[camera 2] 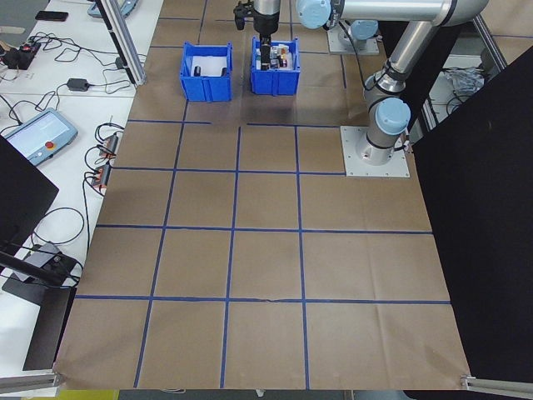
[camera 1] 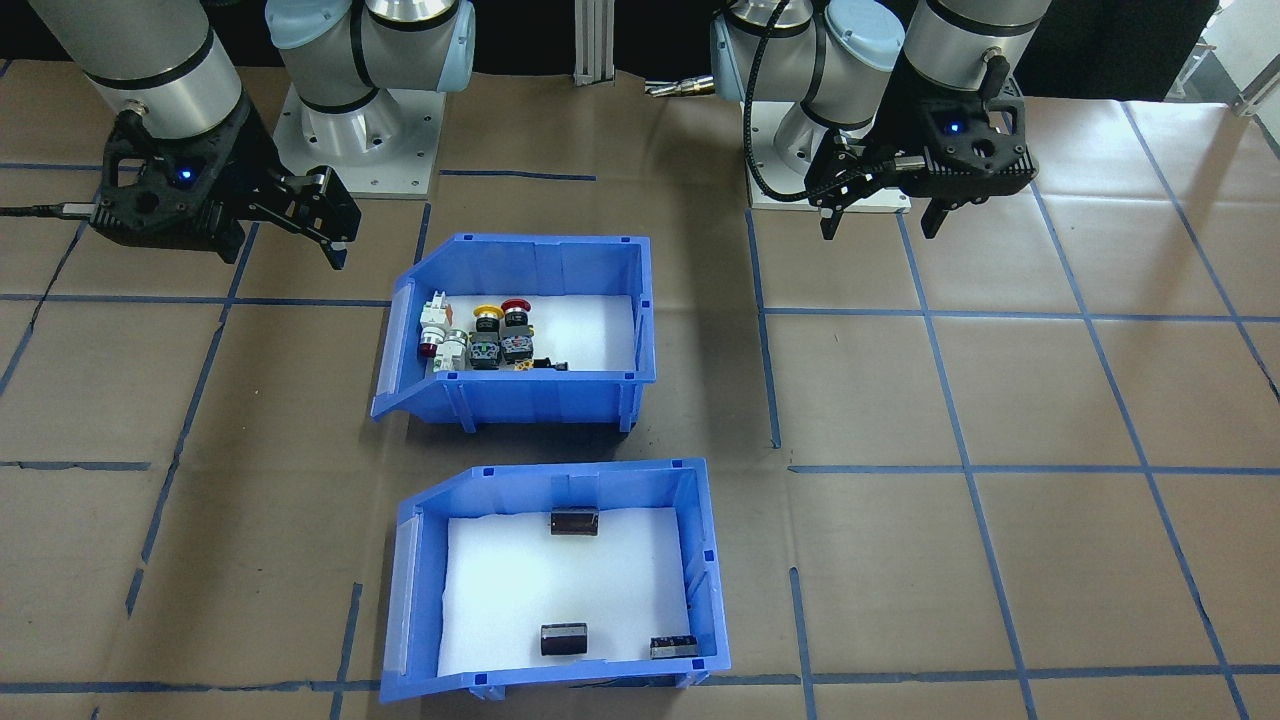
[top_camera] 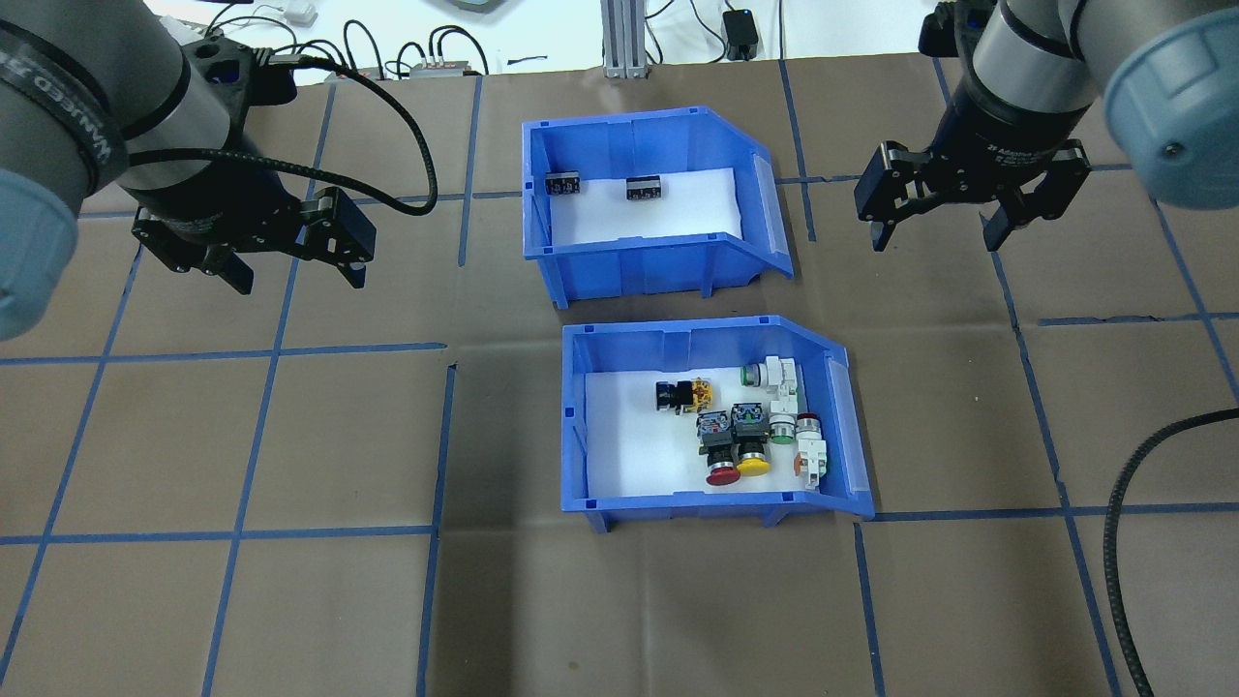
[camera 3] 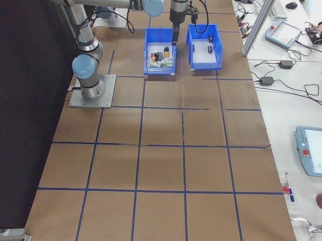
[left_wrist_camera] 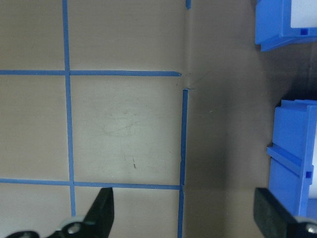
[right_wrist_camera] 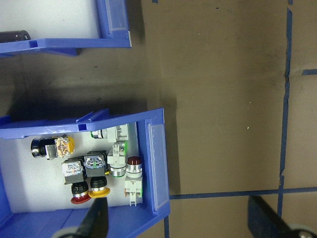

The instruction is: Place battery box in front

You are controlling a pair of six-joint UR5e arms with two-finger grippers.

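Note:
The battery box, a blue bin with a white liner and small black batteries, stands on the far side of the table from the robot. In the front-facing view this battery box is at the bottom. The blue bin of colourful switches sits just behind it, nearer the robot. My left gripper hovers open and empty to the left of both bins. My right gripper hovers open and empty to their right. In the left wrist view the fingers stand wide apart over bare paper.
Brown paper with a blue tape grid covers the table. The arm bases stand at the robot's edge. Cables and devices lie on a side bench beyond the table. A loose black cable curves in at the near right.

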